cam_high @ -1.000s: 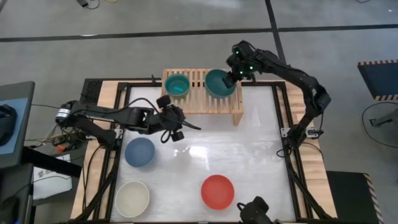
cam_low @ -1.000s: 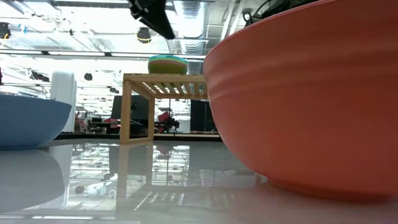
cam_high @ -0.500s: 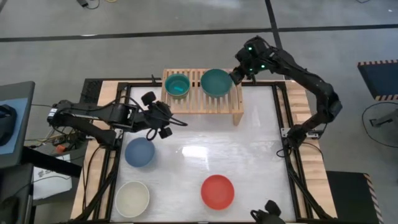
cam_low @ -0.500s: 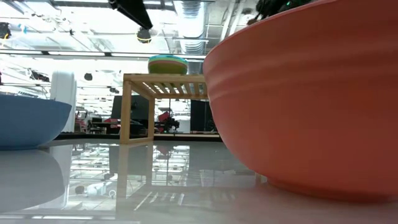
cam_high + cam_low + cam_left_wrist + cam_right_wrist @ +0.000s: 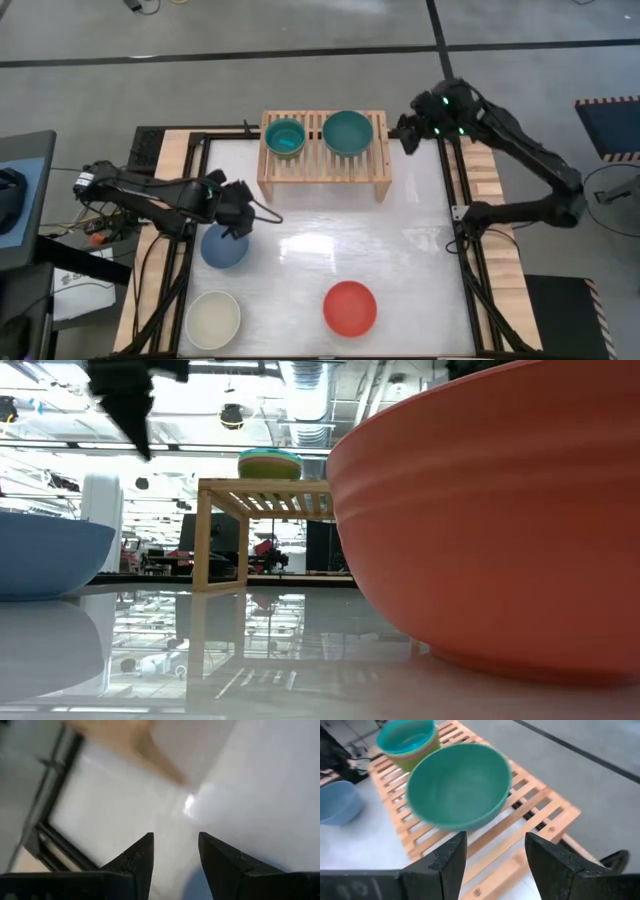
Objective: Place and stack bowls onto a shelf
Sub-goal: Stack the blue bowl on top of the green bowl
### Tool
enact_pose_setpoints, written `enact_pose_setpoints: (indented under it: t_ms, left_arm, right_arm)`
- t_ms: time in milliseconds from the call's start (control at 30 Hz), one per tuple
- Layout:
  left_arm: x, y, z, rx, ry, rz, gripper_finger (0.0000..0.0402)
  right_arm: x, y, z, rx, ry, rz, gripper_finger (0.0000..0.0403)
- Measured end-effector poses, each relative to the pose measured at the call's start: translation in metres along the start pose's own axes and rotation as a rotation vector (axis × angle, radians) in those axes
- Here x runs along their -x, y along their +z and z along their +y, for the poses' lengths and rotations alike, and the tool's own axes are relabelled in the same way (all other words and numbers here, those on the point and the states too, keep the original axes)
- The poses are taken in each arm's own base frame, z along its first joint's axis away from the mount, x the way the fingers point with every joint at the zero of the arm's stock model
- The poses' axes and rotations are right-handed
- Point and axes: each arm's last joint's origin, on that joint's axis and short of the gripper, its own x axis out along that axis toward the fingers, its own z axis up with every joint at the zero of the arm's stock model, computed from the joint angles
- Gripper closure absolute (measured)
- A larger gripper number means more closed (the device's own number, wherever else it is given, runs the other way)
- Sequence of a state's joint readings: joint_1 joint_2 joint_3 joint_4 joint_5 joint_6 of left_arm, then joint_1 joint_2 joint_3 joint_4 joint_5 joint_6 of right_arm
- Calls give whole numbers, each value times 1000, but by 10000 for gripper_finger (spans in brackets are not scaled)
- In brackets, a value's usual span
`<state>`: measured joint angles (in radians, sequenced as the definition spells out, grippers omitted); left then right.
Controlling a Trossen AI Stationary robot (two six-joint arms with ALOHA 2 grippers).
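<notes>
Nearest the front edge of the white surface [image 5: 400,250] sit the red bowl [image 5: 350,307] and the cream bowl [image 5: 212,318], both upright with mouths up; in the low view the red bowl fills the right side and is cut off by the frame. Behind the cream one stands the blue bowl [image 5: 224,246], partly hidden by the left gripper [image 5: 236,212], which hangs over its far rim with fingers [image 5: 137,860] apart and empty. Farther back, the light-wood shelf [image 5: 325,160] runs its long axis left to right. On its slats rest a small teal bowl [image 5: 285,138] nested on others and a wider green bowl [image 5: 347,132], upright. The right gripper [image 5: 410,132] hovers beside the shelf's right end, half open, empty.
</notes>
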<state>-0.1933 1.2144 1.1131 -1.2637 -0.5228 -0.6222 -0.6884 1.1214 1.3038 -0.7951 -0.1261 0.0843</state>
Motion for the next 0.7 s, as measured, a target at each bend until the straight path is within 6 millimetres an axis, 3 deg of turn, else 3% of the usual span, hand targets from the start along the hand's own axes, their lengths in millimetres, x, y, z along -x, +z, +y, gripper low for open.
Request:
enact_pose_setpoints:
  t_ms: [200, 333, 700]
  left_arm:
    - [-28, -28, -5, -41, -49, 200, 261]
    - [-43, -40, -2, -70, -19, 286, 261]
    - [-79, -56, 7, -97, -106, 422, 265]
  right_arm:
    - [6, -46, 14, -13, 77, -20, 176]
    - [7, -63, 21, -11, 127, -43, 176]
    - [0, -69, 34, 23, 146, -32, 177]
